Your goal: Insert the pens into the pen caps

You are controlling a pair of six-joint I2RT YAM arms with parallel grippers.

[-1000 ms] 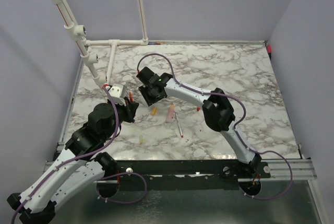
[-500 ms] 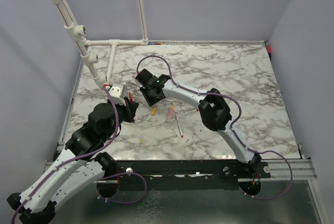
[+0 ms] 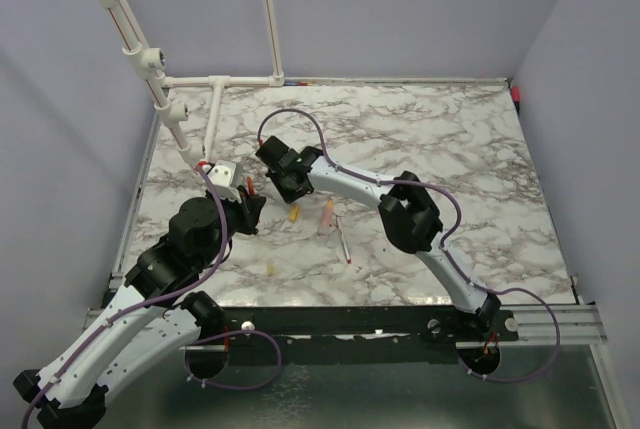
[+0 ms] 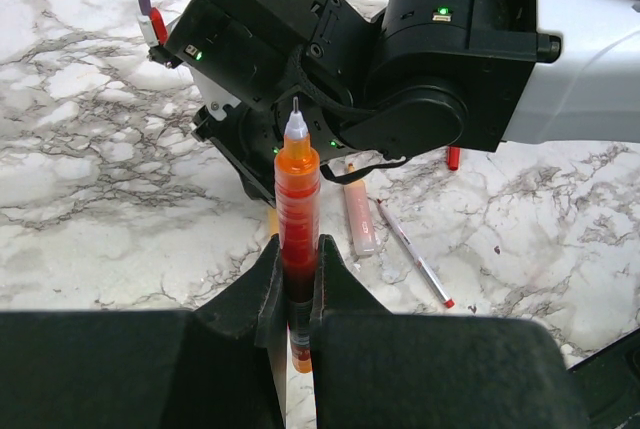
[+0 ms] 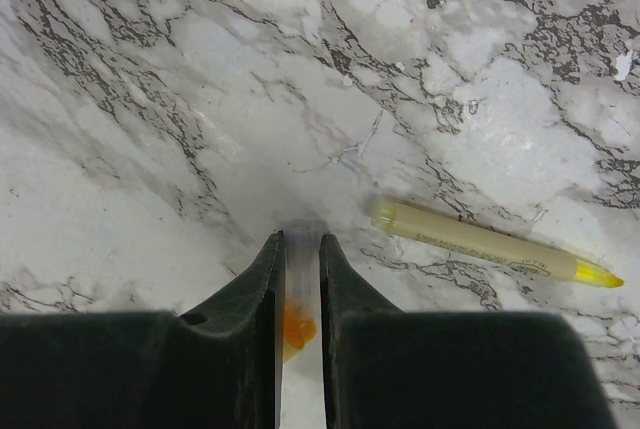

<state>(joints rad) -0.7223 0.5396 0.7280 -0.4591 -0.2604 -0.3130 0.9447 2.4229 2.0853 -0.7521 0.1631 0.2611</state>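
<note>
Orange pen [image 4: 298, 199]: clamped upright in my left gripper [image 4: 297, 254], with the nib free and pointing up. The right jaws are closed on a short pale tube with orange inside, which I read as the cap [image 5: 297, 321]. Its end is buried between the fingers, so I can't confirm the mouth faces the nib. The pen is held well above the cap, not touching. In the left wrist view the nib sits in front of the right hand's body, with no contact visible.

Loose on the table [image 3: 450, 149]:
- yellow pen [image 5: 480, 242], lying flat near the right fingers
- pink pen [image 4: 358, 219], with a grey pen [image 4: 415, 261] just beside it
- red cap [image 4: 452, 157], farther off
- yellow piece [image 3: 270, 269] near my left arm, too small to call pen or cap

Progress: I see no pen capped. The first pair is in hand but not yet mated. Left to do: line up nib and mouth, push home, set the pen down, then repeat for the loose pens. I can't tell whether every pen has a cap in view.
</note>
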